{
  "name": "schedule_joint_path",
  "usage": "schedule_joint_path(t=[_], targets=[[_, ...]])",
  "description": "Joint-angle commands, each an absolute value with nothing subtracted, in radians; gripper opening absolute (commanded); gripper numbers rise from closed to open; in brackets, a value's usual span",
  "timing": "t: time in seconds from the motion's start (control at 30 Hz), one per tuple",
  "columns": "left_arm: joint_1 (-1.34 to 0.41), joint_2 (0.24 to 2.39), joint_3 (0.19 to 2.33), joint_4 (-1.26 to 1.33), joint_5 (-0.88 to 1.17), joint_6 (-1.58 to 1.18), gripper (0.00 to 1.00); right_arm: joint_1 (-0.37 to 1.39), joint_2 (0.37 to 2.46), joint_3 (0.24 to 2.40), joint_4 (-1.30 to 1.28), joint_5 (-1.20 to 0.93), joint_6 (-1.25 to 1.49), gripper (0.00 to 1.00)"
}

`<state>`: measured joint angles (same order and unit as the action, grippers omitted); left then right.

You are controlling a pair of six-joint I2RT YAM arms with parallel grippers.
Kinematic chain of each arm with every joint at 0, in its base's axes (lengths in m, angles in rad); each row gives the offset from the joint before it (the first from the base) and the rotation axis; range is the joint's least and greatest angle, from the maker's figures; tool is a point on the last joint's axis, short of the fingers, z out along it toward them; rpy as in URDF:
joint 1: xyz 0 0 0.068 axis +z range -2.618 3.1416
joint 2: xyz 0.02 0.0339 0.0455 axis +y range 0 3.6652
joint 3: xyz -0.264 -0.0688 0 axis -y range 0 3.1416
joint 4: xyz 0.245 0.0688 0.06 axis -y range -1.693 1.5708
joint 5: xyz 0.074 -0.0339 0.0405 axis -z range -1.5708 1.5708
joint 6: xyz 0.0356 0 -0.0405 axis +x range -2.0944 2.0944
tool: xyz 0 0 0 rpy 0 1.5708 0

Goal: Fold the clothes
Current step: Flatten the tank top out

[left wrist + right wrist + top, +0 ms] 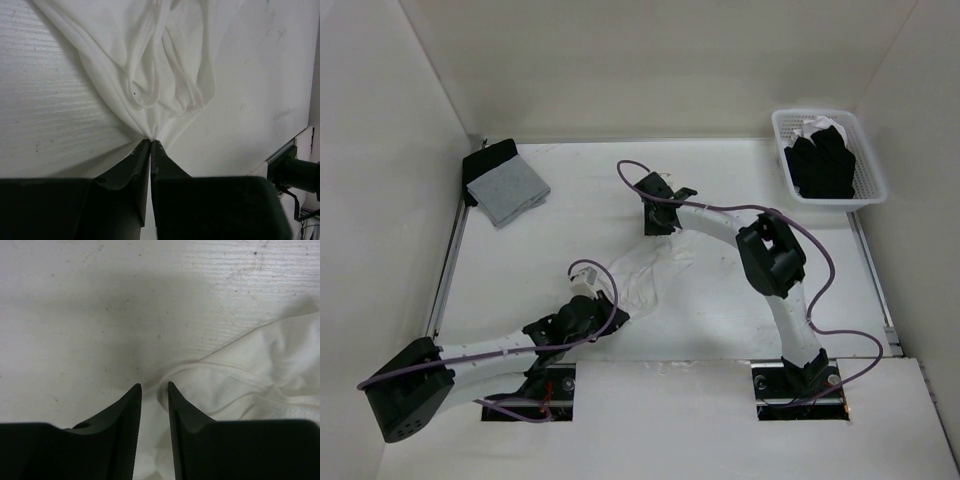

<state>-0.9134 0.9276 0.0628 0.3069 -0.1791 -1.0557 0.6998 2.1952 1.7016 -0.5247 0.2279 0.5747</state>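
Observation:
The clothes, a white T-shirt (pixel 655 272), lie crumpled in the middle of the table between both arms. My left gripper (pixel 610 300) is at the shirt's near left end. In the left wrist view its jaws (pixel 151 141) are shut on a pinched bunch of the shirt (pixel 150 60), and folds with a hemmed band fan out beyond the tips. My right gripper (pixel 658 228) is down at the shirt's far end. In the right wrist view it (pixel 154 386) stands open, with the shirt's (pixel 260 375) curved hemmed edge lying between the fingers and stretching away to the right.
A white basket (pixel 810 113) at the back right holds black garments (pixel 825 165). A grey square cloth (pixel 508 190) lies at the back left on a black item (pixel 485 160). White walls close in three sides. A metal rail (pixel 448 260) runs along the table's left edge.

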Motion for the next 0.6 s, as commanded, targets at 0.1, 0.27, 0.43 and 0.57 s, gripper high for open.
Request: schedule_joint_path(t=[0.1, 0.27, 0.43, 0.57], targets=[[-0.938, 0.882, 0.028, 0.273, -0.173, -1.068, 0.03, 0.7, 2.204, 1.73, -0.545, 0.238, 0.594, 0.18], [-0.926, 0.842, 0.025, 0.244, -0.173, -1.072, 0.03, 0.703, 2.096, 1.611, -0.384, 0.27, 0.614, 0.0], [-0.866, 0.737, 0.064, 0.161, -0.172, -1.042, 0.03, 0.717, 1.786, 1.41, -0.187, 0.314, 0.611, 0.0], [-0.811, 0.669, 0.135, 0.106, -0.178, -0.983, 0.03, 0.734, 1.486, 1.333, -0.172, 0.344, 0.575, 0.0]])
